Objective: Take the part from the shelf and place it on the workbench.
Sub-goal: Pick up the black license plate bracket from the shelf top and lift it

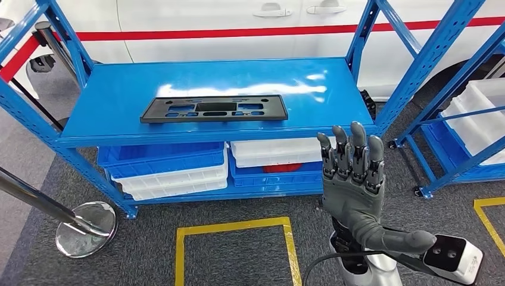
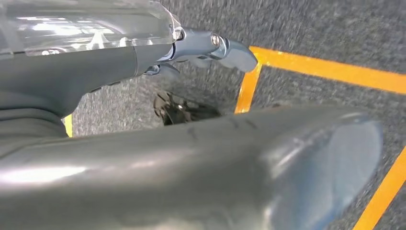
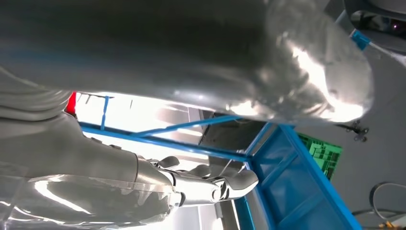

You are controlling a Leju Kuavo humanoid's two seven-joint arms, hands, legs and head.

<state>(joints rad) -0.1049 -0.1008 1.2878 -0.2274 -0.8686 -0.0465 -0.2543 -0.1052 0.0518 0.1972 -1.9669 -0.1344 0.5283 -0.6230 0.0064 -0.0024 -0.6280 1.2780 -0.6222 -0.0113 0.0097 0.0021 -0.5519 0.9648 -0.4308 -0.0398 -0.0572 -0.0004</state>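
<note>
While the part (image 1: 214,109), a flat black rectangular plate with several cut-outs, lies flat on the top level of the blue shelf (image 1: 119,95), no robot hand touches it. The part sits near the front edge of that level, roughly at its middle, with its long side parallel to the edge.

The right robot hand (image 1: 352,179) is raised in front of the shelf, below and to the right of the part and well apart from it. Its fingers (image 1: 357,143) point upward, straight and close together, the thumb sticks out to the side, and the hand holds nothing. In the right wrist view the thumb and a finger extend toward blue shelf framing, again with nothing between them.

The left robot hand (image 2: 143,158) appears in the left wrist view above grey carpet and yellow floor tape (image 2: 330,69); its fingers are extended and hold nothing.

On the lower level of the shelf stand blue and white bins (image 1: 172,170). A white vehicle body with a red stripe (image 1: 238,33) stands behind the shelf. A chrome stanchion base (image 1: 86,229) rests on the carpet at the left.
</note>
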